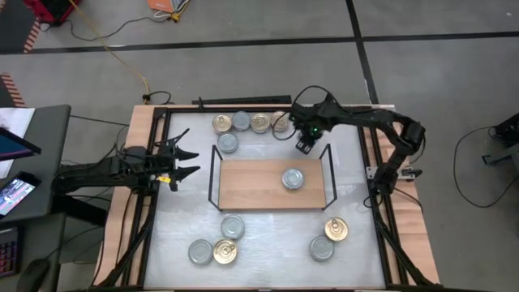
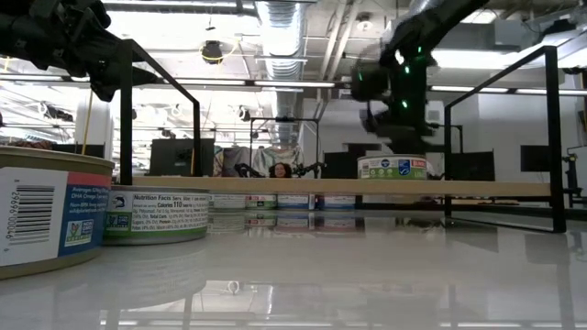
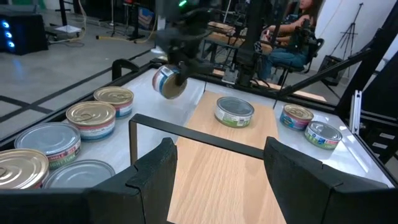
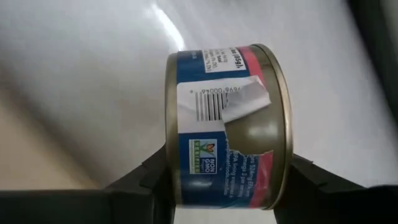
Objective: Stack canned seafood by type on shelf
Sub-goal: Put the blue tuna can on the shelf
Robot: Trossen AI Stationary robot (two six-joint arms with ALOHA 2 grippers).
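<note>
The shelf [image 1: 259, 182] is a light wooden board with black wire ends in the middle of the white table. One silver-lidded tin [image 1: 293, 178] stands flat on it, toward its right end. My right gripper [image 1: 306, 144] hangs just beyond the shelf's far right corner, pointing steeply down, shut on a tin with a blue and pink label [image 4: 227, 124] and a gold rim. The left wrist view shows that tin [image 3: 166, 81] under the dark fingers. My left gripper [image 1: 182, 161] waits open and level at the table's left side, holding nothing. My right gripper pinches the blue and pink tin between its two fingers [image 4: 149, 180], one on each flat end; the gold-rimmed end [image 4: 280, 168] meets the other finger. The fingers come steeply from above. The tin sits on edge, tilted, clear of the tabletop.
Four tins [image 1: 241, 122] line the far edge, and one more [image 1: 228, 143] sits by the shelf's far left corner. Near the front lie several tins, left [image 1: 215, 247] and right [image 1: 328, 239]. The wire ends [image 1: 331, 174] rise at the shelf's short sides. A person [image 3: 292, 37] sits beyond the table.
</note>
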